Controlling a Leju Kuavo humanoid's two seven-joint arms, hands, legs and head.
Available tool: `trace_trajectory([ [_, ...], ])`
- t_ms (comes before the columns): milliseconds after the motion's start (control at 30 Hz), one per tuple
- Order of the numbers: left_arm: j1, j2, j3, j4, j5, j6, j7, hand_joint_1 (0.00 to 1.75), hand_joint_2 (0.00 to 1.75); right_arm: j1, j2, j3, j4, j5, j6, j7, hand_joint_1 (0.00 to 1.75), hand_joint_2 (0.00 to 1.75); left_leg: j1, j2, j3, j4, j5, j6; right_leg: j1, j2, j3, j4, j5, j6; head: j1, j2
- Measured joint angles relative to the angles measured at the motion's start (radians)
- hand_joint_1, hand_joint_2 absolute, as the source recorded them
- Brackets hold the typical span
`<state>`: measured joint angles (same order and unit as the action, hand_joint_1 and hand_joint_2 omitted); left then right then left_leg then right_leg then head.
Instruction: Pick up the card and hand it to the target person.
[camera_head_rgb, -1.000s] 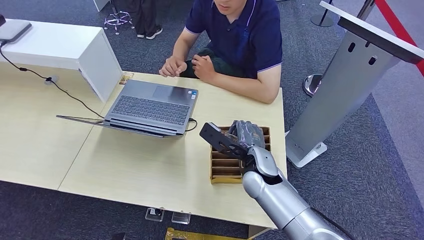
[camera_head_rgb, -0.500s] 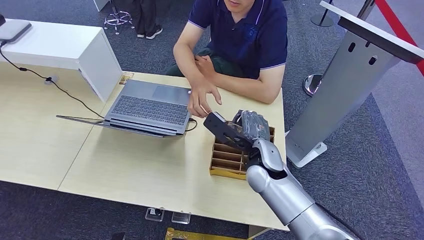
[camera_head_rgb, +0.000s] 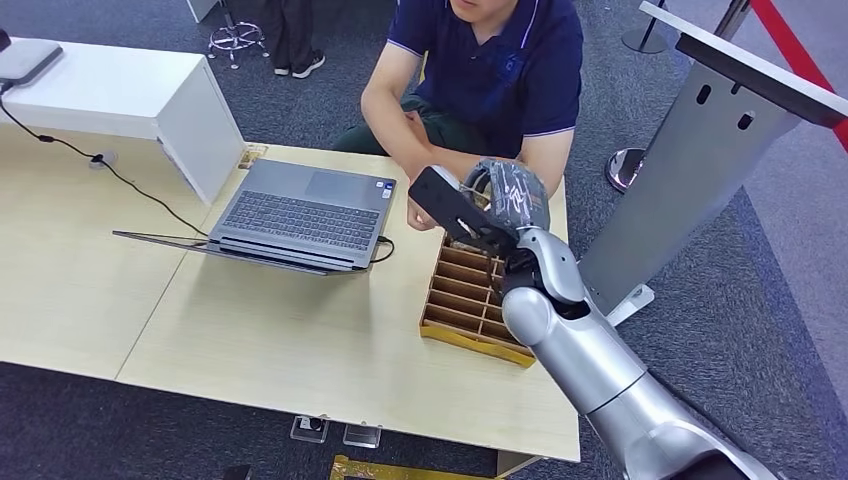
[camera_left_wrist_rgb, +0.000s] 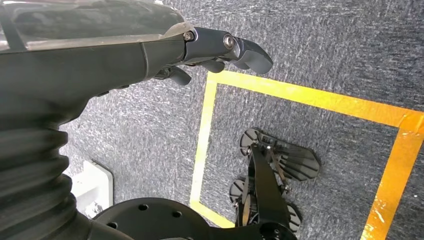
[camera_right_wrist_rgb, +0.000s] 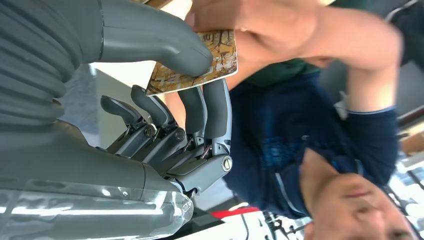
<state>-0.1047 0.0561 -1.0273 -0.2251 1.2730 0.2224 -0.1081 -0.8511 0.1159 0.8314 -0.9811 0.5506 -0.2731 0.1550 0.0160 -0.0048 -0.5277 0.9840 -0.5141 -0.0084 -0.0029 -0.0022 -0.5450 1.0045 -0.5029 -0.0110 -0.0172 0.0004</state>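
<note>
While pinched: the card (camera_right_wrist_rgb: 197, 61) sits between the thumb and fingers (camera_right_wrist_rgb: 212, 107) of the right hand (camera_head_rgb: 500, 205), raised over the far end of the wooden slotted tray (camera_head_rgb: 470, 300).
Card look: brown and tan mottled print with pale lettering, thin and flat.
Person's hand (camera_right_wrist_rgb: 235, 20): touching the card's far edge.
Left hand (camera_left_wrist_rgb: 220, 47): hanging over grey carpet, fingers loosely apart, holding nothing.
Worktop (camera_head_rgb: 300, 340): pale wood; open laptop (camera_head_rgb: 300, 215) at 9 o'clock of the tray.
Room: grey carpet, yellow floor tape (camera_left_wrist_rgb: 310, 95).

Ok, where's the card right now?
The card is pinched in the right hand, raised above the wooden divider tray, with the person's hand on its far edge.
</note>
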Motion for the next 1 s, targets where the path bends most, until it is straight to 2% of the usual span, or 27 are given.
trace_trajectory([
  [100,0.000,0.000,0.000,0.000,0.000,0.000,0.001,0.00,1.75,-0.012,0.009,-0.001,0.004,-0.037,0.000,-0.023,1.68,1.75,0.000,0.000,0.000,0.000,0.000,0.000,0.000,0.000,0.000,0.000,0.000,0.000,0.000,0.000],
  [233,0.000,0.000,0.000,0.000,-0.003,0.000,0.000,0.00,1.75,-0.018,0.020,0.000,0.005,-0.068,0.001,-0.041,0.00,1.75,0.000,0.000,0.000,0.000,0.000,0.000,0.000,0.000,0.000,0.000,0.000,0.000,0.000,0.000],
  [500,0.000,-0.001,-0.005,0.000,-0.006,0.004,0.000,0.00,1.75,-0.018,0.029,0.001,-0.005,-0.092,0.002,-0.038,0.00,1.75,0.000,0.000,0.000,0.000,0.000,0.000,0.000,0.000,0.000,0.000,0.000,0.000,0.000,0.000],
  [700,0.000,-0.001,-0.005,0.000,0.007,0.009,0.001,0.00,1.75,0.018,0.008,-0.006,-0.053,-0.130,-0.018,-0.040,0.00,1.75,0.000,0.000,0.001,0.000,0.000,0.000,0.000,0.000,0.000,0.000,0.000,0.000,0.000,0.000],
  [833,0.002,-0.001,-0.005,0.001,0.027,0.019,0.006,0.00,1.75,0.137,-0.058,-0.046,-0.192,-0.200,-0.047,-0.061,0.00,1.75,0.000,0.000,0.001,0.000,0.000,0.000,0.000,0.000,0.000,-0.001,0.000,0.000,0.000,0.000],
  [1000,0.006,-0.001,0.000,0.003,0.045,0.022,0.009,0.00,1.75,0.312,-0.146,-0.109,-0.365,-0.359,-0.031,-0.160,0.00,1.75,0.000,0.000,0.000,0.000,-0.001,0.001,0.000,0.000,-0.001,-0.002,0.000,0.000,0.001,0.000],
])
